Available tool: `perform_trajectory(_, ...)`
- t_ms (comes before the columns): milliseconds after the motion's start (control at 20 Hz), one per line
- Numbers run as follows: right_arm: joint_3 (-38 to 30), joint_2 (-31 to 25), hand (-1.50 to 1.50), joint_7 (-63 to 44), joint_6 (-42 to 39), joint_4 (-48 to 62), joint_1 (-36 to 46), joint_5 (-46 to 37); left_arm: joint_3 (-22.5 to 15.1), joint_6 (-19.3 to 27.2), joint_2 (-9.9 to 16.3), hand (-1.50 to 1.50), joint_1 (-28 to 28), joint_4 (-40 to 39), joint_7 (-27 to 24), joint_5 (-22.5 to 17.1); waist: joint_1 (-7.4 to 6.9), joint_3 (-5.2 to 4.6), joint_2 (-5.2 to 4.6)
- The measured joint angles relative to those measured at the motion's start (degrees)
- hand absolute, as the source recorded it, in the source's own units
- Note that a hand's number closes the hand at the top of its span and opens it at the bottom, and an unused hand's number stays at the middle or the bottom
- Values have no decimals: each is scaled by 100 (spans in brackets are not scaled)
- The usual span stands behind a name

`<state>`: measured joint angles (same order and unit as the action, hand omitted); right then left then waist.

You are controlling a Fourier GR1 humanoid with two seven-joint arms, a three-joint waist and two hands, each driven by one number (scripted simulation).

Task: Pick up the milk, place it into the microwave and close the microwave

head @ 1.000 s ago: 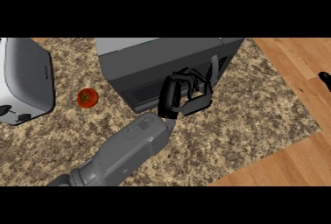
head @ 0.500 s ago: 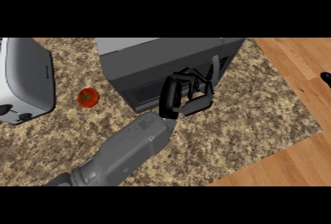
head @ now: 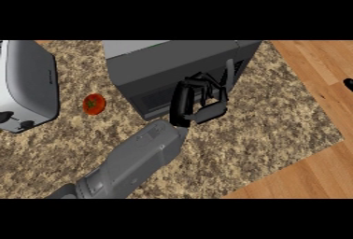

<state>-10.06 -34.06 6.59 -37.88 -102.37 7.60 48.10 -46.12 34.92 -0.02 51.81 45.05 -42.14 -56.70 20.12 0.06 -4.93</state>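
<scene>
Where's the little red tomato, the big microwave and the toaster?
small round red tomato (head: 93, 103): head view, middle of its skin.
dark grey box-shaped microwave (head: 176, 63): head view, its top panel.
silver-grey toaster (head: 27, 84): head view, its side.

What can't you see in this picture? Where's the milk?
- Milk: not visible in the head view; it may be inside the microwave, but I cannot tell.
- Microwave door: the left hand covers part of it.
- Right hand: cut off by the right edge.
- Toaster: cut off by the left edge.
</scene>
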Motion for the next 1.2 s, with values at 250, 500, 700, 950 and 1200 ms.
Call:
perform_trajectory(250,-30,-83,-150,-49,-27,-12,39,127,-39,-30,-1,150,23,-33,-92,-76,-2,0,-6)
perform_trajectory(500,-38,-190,-150,-104,-113,-26,67,260,-107,-70,3,150,54,-98,-172,-119,-3,5,0)
perform_trajectory(700,-18,-214,-150,-103,-200,-46,116,433,-262,-2,5,150,145,-249,-144,-42,2,25,16)
perform_trajectory(950,32,-298,-150,-157,-339,-83,101,658,-441,122,-3,150,253,-356,-16,-41,-35,27,37)
perform_trajectory(1200,13,-371,-150,-188,-392,-152,52,794,-617,182,-9,150,352,-390,165,-155,-106,16,57)
